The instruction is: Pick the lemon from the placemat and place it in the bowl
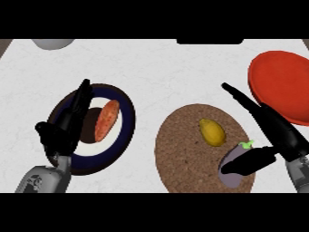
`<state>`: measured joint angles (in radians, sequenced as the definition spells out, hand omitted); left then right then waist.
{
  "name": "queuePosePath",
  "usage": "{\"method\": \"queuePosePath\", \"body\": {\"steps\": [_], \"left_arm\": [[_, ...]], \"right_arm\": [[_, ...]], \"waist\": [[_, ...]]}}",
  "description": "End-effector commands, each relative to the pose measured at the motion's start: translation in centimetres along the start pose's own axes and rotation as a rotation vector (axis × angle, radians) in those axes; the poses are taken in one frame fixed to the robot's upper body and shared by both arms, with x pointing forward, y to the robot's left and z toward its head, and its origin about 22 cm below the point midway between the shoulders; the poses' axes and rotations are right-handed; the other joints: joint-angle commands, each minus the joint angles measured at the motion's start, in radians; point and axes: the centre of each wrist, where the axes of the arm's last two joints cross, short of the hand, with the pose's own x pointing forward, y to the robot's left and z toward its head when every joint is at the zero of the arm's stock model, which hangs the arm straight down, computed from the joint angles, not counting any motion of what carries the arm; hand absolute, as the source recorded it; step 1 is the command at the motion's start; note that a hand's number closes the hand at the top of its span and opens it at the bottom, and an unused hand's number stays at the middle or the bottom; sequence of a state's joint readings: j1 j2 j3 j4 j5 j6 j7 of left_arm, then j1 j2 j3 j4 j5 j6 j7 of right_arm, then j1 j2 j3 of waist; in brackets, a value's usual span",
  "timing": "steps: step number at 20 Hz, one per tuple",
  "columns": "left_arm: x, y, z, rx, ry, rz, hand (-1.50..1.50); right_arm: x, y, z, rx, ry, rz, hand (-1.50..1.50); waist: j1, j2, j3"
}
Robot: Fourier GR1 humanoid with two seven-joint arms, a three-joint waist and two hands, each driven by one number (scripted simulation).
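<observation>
Right hand (282, 135), fingers straight, is down at the eggplant on the placemat (182, 156); left hand (60, 135), seemingly relaxed, near the surface's (156, 68) left edge.

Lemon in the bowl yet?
Out. The lemon lies on the brown placemat, apart from the red bowl; right hand open at the eggplant.

Single head view, looking steeply down, close above the white counter (163, 68)
</observation>
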<state>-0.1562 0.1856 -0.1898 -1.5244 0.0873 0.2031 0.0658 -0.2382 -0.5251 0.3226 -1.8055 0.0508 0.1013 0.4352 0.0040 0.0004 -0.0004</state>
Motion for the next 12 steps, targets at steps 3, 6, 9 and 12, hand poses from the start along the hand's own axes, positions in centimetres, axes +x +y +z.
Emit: {"method": "queuePosePath", "body": {"steps": [3, 6, 9, 12], "left_arm": [[-1.0, -0.1, 1.2, 0.007, -0.009, -0.016, 0.00], [-0.1, -0.7, -1.0, 0.001, 0.006, 0.006, 0.00], [-0.6, 0.1, -0.5, -0.017, 0.005, 0.000, 0.00], [-0.6, 0.5, 0.3, 0.007, -0.019, -0.016, 0.00]], "right_arm": [[-1.4, 0.9, 0.4, 0.056, 0.003, -0.019, -1.50], [-3.4, 1.0, 0.6, 0.058, -0.008, -0.043, -1.50], [-3.6, -0.4, 0.1, 0.054, -0.043, -0.104, -1.50], [-3.7, -0.8, 2.0, 0.054, -0.081, -0.153, -1.50]], "waist": [[-0.004, -0.001, 0.000], [-0.006, 0.000, 0.000], [-0.005, 0.000, 0.000], [-0.007, -0.001, 0.000]]}}
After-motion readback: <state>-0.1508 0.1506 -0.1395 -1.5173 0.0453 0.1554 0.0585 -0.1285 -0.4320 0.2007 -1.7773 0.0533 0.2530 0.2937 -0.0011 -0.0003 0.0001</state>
